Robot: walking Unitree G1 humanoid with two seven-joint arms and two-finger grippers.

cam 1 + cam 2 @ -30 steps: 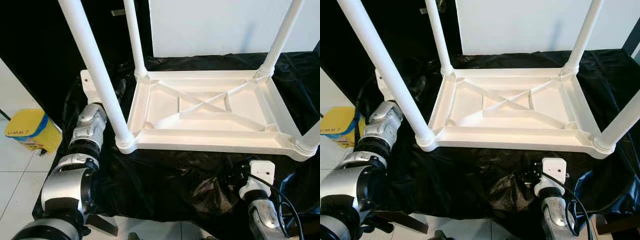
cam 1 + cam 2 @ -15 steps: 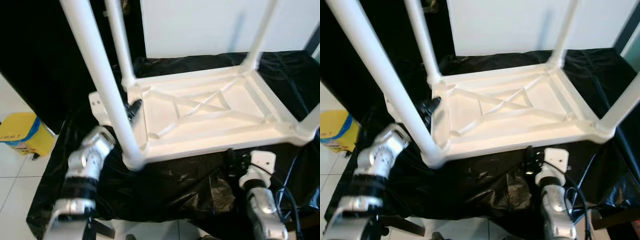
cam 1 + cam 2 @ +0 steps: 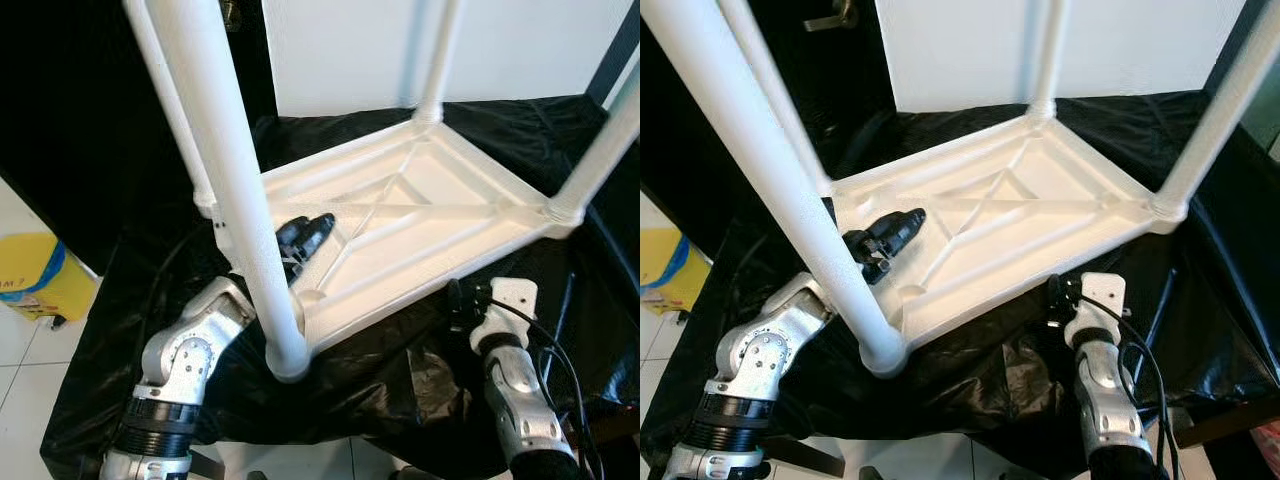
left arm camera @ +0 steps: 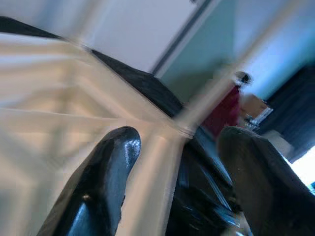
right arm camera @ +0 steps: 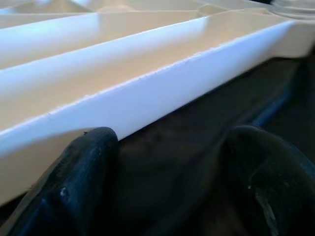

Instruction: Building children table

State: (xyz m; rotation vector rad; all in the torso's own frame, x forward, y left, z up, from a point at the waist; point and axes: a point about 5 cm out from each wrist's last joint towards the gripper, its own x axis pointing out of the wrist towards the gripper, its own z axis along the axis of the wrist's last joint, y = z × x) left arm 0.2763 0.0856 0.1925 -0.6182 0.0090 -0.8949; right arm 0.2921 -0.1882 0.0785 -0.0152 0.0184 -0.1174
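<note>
At the far left, well apart from the children's table [image 3: 420,215], a yellow bin [image 3: 30,280] sits on the tiled floor. The table lies upside down on the black-draped bench [image 3: 120,330], its four white legs [image 3: 235,190] pointing up; the ribbed underside faces the camera.

What has changed: a second ago the table sat square to the robot with its long side running left to right. Now it is swung, so its long axis runs diagonally from the near left corner away toward the far right. The left pincer [image 3: 885,237], which lay outside the table's left end, has come in over the rim and is above the ribbed underside just behind the near left leg. In the left wrist view its fingers [image 4: 98,191] are spread, pinching nothing. I judge this a repositioning of the assembled table, perhaps ahead of turning it upright.

At the table's near long edge, the right pincer [image 5: 162,177] hovers low against the rim, fingers spread with the white edge and black cloth between them, not gripped.
</note>
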